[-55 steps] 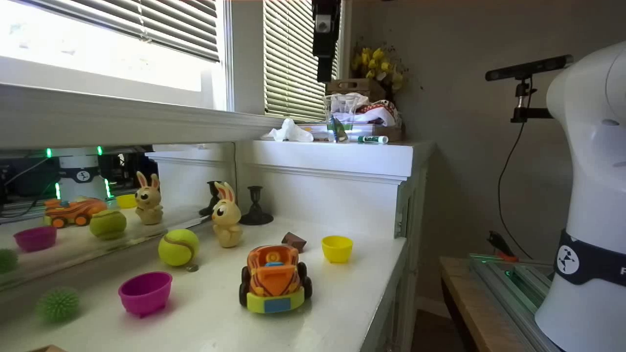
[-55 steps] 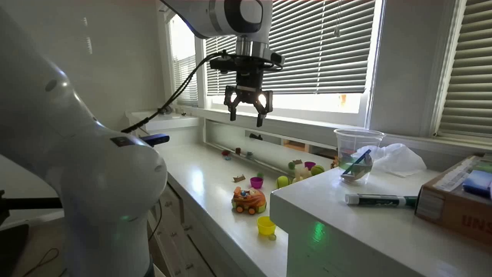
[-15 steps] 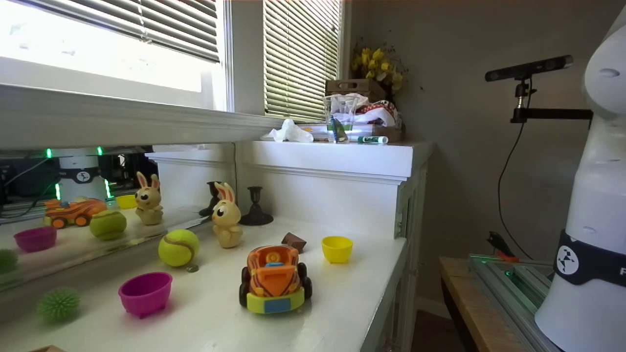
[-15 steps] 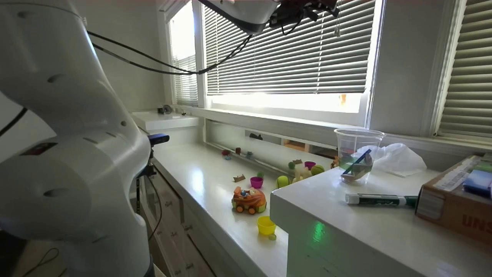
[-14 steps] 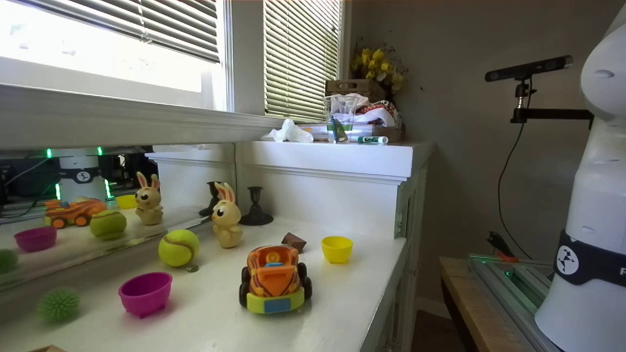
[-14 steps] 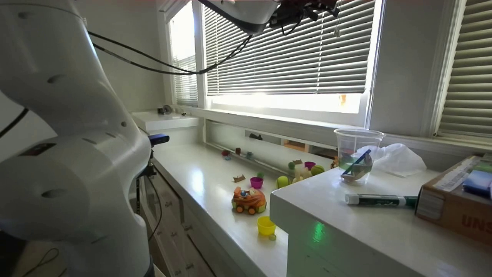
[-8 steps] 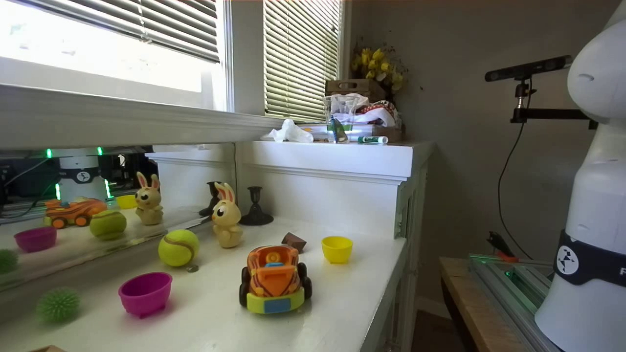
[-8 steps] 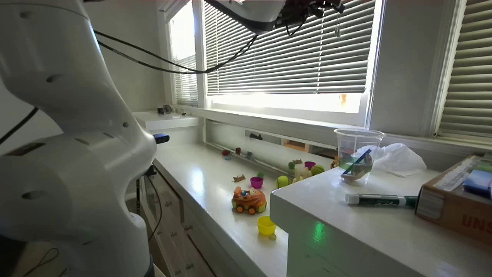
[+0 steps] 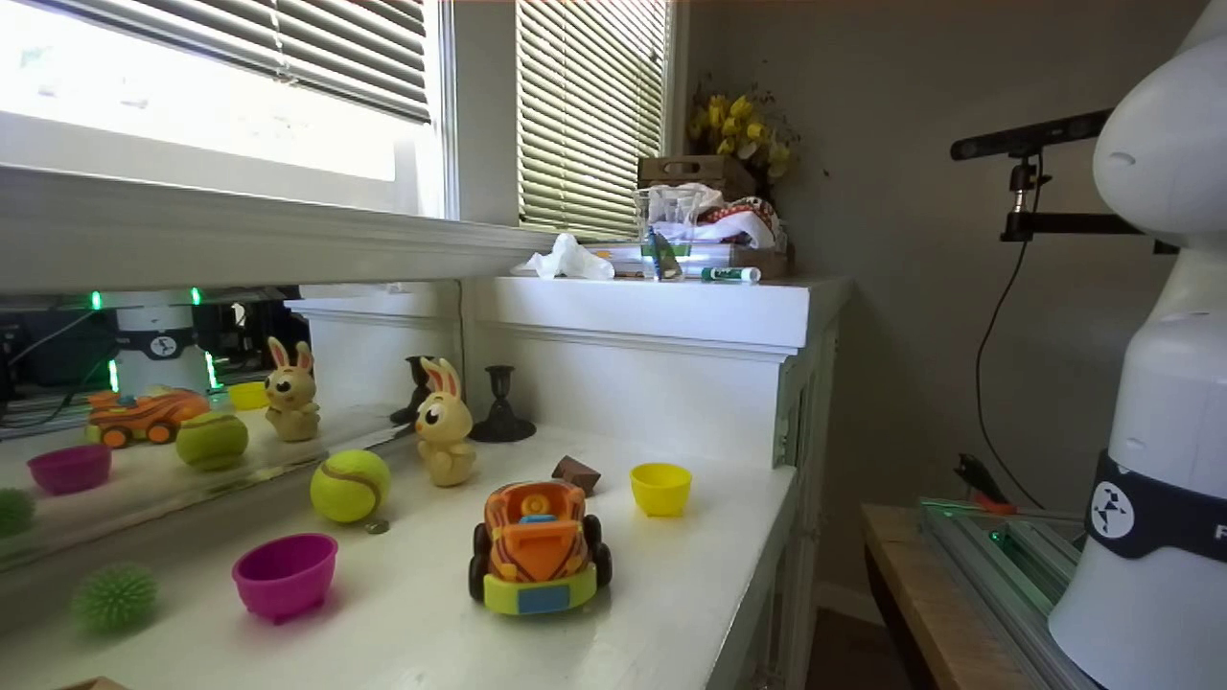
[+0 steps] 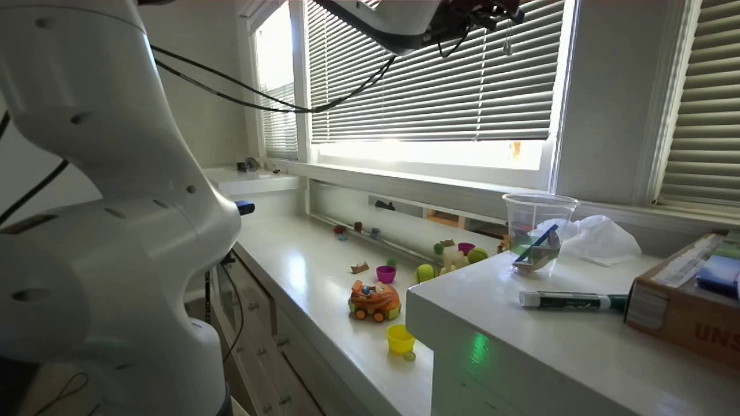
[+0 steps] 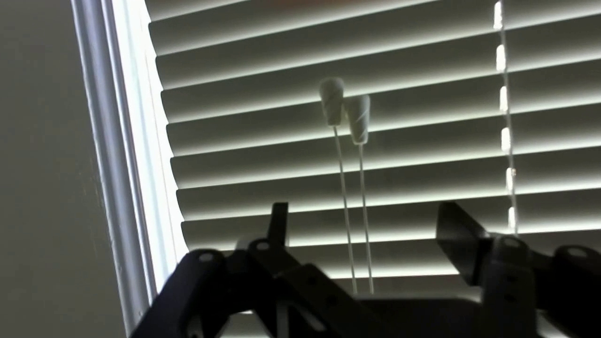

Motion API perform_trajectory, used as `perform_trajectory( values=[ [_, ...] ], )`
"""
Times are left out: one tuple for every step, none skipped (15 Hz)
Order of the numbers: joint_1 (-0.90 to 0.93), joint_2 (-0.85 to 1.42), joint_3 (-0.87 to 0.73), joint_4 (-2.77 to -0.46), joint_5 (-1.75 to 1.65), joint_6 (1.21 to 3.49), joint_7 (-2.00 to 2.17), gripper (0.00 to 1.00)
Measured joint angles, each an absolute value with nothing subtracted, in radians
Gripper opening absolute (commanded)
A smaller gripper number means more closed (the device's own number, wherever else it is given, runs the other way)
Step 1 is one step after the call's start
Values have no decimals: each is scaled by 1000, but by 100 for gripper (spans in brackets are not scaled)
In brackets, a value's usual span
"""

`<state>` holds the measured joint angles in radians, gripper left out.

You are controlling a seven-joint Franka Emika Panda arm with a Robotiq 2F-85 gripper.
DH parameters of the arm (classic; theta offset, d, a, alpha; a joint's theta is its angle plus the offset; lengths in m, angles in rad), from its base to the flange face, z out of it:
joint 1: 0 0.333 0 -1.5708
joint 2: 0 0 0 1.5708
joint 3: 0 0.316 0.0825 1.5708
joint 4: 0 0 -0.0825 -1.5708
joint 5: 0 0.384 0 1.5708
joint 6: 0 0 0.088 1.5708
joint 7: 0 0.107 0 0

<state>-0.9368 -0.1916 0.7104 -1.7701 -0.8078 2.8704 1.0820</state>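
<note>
Fingers [image 11: 278,220]: spread wide apart in the wrist view, the cords [image 11: 364,202] running through the gap with room on either side.
Cords: two, thin, side by side, ending in white tassels [image 11: 359,119].
Tassels: past the fingertips in the wrist view, close beside each other; in an exterior view, just below the dark end of the arm [image 10: 133,150].
Blind [image 10: 428,104]: lowered over most of the window [image 10: 451,155], behind the tassels; a bright strip shows beneath it.
Arm: at the left in an exterior view, reaching right across the top in front of the blind, its dark end partly cut off and hard to make out.
Desk [image 9: 661,594]: white, well below the blind.
Car [image 9: 537,556]: orange, on the desk; in an exterior view, a magenta bowl [image 9: 285,575] to its left, a yellow cup [image 9: 660,491] to its right and farther.
Ball [image 9: 351,486]: left of the rabbit [image 9: 445,431], both farther than the car.
Ledge [image 10: 480,286]: raised, near and right in an exterior view, with a clear tumbler [image 10: 532,225] and a marker [image 10: 578,300] on it.
</note>
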Motion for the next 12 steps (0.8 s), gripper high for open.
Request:
perform_trajectory(
  values=[
    [-942, -187, 718, -1768, -813, 2870, 1083, 44],
    [-947, -184, 724, -1767, -815, 2870, 1084, 38],
    [-952, -180, 731, -1766, -817, 2870, 1084, 30],
    [-955, -176, 737, -1764, -817, 2870, 1084, 24],
    [-957, -172, 741, -1764, -818, 2870, 1084, 16],
    [-960, -169, 744, -1763, -818, 2870, 1084, 9],
    [-962, -167, 747, -1763, -818, 2870, 1084, 2],
    [-964, -165, 750, -1763, -818, 2870, 1084, 1],
    [-966, -163, 752, -1763, -818, 2870, 1084, 0],
    [-967, -162, 754, -1763, -818, 2870, 1084, 0],
    [-967, -161, 755, -1763, -818, 2870, 1084, 0],
    [-967, -160, 757, -1763, -818, 2870, 1084, 1]
  ],
)
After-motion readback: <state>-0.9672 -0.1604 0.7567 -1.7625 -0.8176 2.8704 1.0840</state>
